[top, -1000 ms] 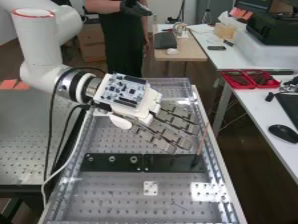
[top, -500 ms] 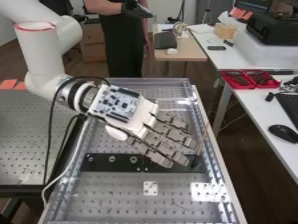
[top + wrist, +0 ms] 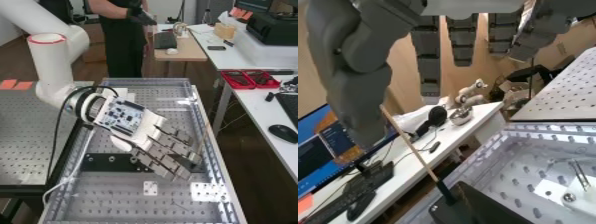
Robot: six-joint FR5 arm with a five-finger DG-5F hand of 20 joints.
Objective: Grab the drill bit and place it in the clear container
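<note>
Over the perforated silvery metal worktop (image 3: 110, 196), the robot hand (image 3: 150, 128) hangs released near a thin tan rod (image 3: 412, 146); right, a white desk (image 3: 258, 103).

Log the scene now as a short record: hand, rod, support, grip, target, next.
hand: open, over the black strip's end, fingers extended
rod: thin, copper-coloured, dark lower end; probably the drill bit
support: rod stands at the black strip, slightly tilted
grip: none; contact cannot be told
target: clear container not certain
next: probably bring thumb and fingers round the rod
</note>
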